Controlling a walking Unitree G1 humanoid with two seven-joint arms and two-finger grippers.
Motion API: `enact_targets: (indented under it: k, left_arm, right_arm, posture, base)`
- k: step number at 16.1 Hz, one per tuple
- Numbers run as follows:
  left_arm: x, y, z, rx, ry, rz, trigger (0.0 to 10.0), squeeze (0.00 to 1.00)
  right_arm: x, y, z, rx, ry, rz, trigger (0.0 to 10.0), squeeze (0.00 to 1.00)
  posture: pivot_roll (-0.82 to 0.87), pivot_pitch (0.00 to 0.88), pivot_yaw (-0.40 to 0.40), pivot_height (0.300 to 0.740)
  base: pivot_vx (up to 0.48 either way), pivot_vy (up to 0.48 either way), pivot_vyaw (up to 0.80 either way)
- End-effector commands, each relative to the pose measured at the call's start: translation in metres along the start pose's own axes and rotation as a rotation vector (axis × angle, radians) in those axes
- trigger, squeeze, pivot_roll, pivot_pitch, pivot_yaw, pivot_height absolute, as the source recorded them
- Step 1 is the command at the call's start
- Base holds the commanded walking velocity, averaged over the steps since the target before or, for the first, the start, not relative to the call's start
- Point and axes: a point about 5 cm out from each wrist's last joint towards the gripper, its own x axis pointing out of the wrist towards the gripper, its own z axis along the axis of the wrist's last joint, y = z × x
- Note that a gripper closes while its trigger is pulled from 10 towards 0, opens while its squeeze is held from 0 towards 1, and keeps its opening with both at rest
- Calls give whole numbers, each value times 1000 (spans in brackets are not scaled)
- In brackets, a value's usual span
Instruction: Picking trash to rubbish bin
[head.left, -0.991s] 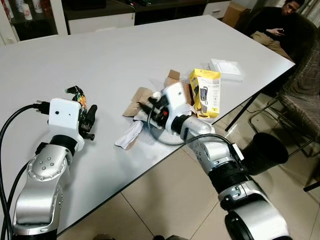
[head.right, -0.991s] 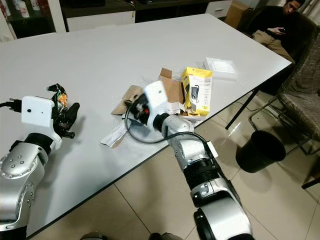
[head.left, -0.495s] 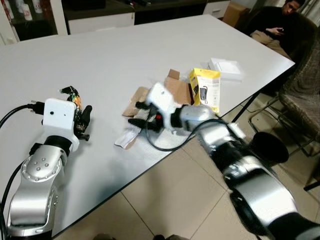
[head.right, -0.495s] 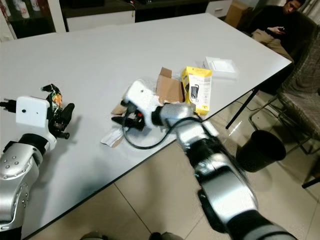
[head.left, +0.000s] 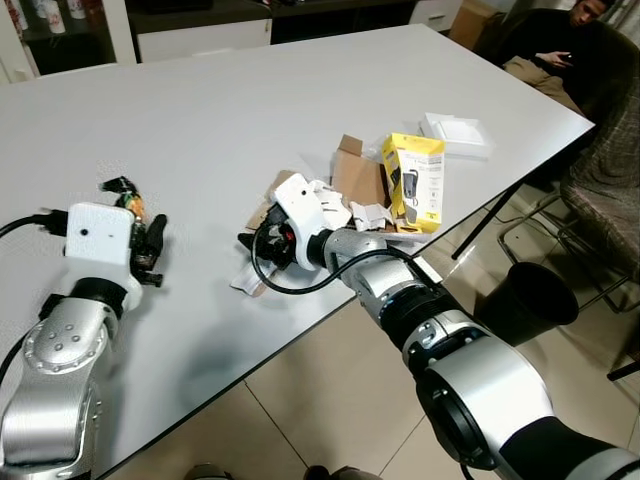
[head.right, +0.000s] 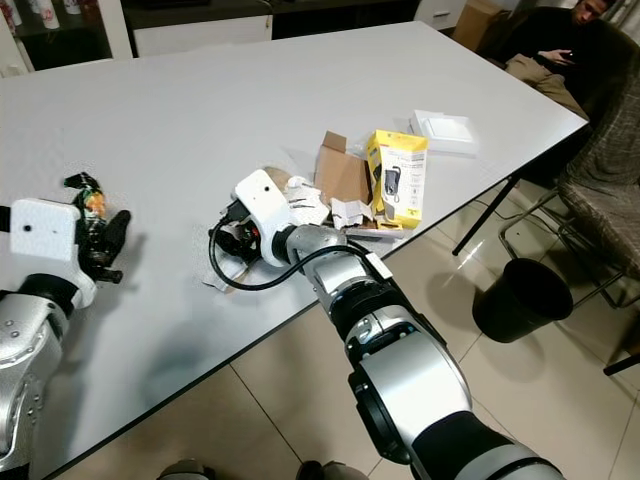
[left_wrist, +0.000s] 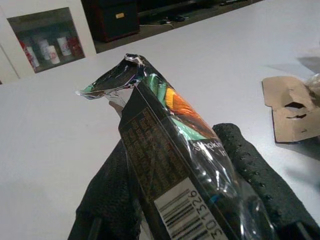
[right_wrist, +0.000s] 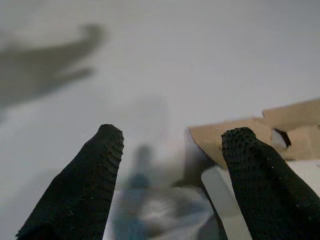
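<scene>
The left gripper (head.left: 152, 250) is hovering low over the white table (head.left: 250, 110) near its left end, its two black fingers (left_wrist: 255, 175) clamping a shiny snack wrapper (left_wrist: 175, 150) whose crumpled tip is sticking out beyond them.

Toward the middle, the right gripper (head.right: 228, 240) is reaching across the table's near edge, its fingers (right_wrist: 95, 175) standing apart and holding nothing. Between and just below them a flat white scrap (right_wrist: 220, 200) is lying against a piece of brown cardboard (right_wrist: 235, 132) on the tabletop.

Further right, torn cardboard (head.left: 355, 175), crumpled white paper (head.right: 305, 205) and a yellow product box (head.left: 415, 180) are lying close together, with a flat white box (head.left: 455, 135) just beyond them.

On the floor past the table's right edge, a black rubbish bin (head.left: 530, 300) is standing well apart from both grippers. A person (head.left: 560, 45) is sitting at far right.
</scene>
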Motion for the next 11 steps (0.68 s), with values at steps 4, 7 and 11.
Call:
enact_targets:
  k: [4, 7, 11]
  left_arm:
    - [-1, -5, 0, 14, 11, -31, 10000, 0]
    - [0, -7, 1, 16, 11, -44, 10000, 0]
    - [3, -4, 3, 17, 4, -49, 10000, 0]
  right_arm:
    - [-5, 3, -32, -108, 229, 71, 10000, 0]
    - [-15, -10, -37, -170, 279, 78, 10000, 0]
    - [-27, -36, -14, -176, 222, 56, 10000, 0]
  posture:
    - [181, 136, -179, 740]
    - [173, 137, -171, 740]
    - [166, 136, -159, 740]
  base:
    - [0, 0, 0]
    - [0, 0, 0]
    - [0, 0, 0]
